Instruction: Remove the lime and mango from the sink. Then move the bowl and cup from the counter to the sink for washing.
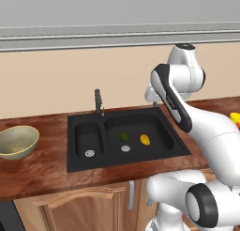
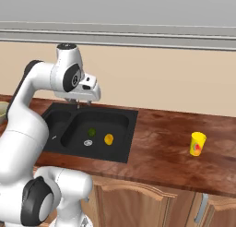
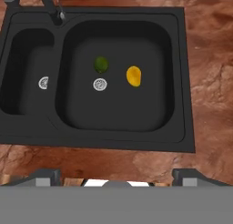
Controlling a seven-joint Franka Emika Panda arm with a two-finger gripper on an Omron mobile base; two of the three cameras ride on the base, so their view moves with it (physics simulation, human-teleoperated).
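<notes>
The small dark green lime (image 1: 124,136) (image 2: 91,132) (image 3: 101,64) and the yellow-orange mango (image 1: 145,140) (image 2: 109,139) (image 3: 134,76) lie side by side in the large basin of the black sink (image 1: 178,143) (image 2: 131,129) (image 3: 182,82), near its drain. My gripper (image 1: 154,102) (image 2: 77,103) (image 3: 116,176) hangs open and empty high above the sink's front edge, pointing down. At the far left of the reddish-brown counter (image 1: 47,164) (image 2: 161,143) rests the olive-tan bowl (image 1: 18,142). The yellow cup (image 2: 198,144) (image 1: 234,118) stands on the counter to the right of the sink.
A dark faucet (image 1: 98,102) (image 3: 50,4) rises at the sink's back edge between the basins. The beige wall (image 2: 152,78) runs close behind the counter. Light wooden cabinet doors (image 2: 138,203) sit below it.
</notes>
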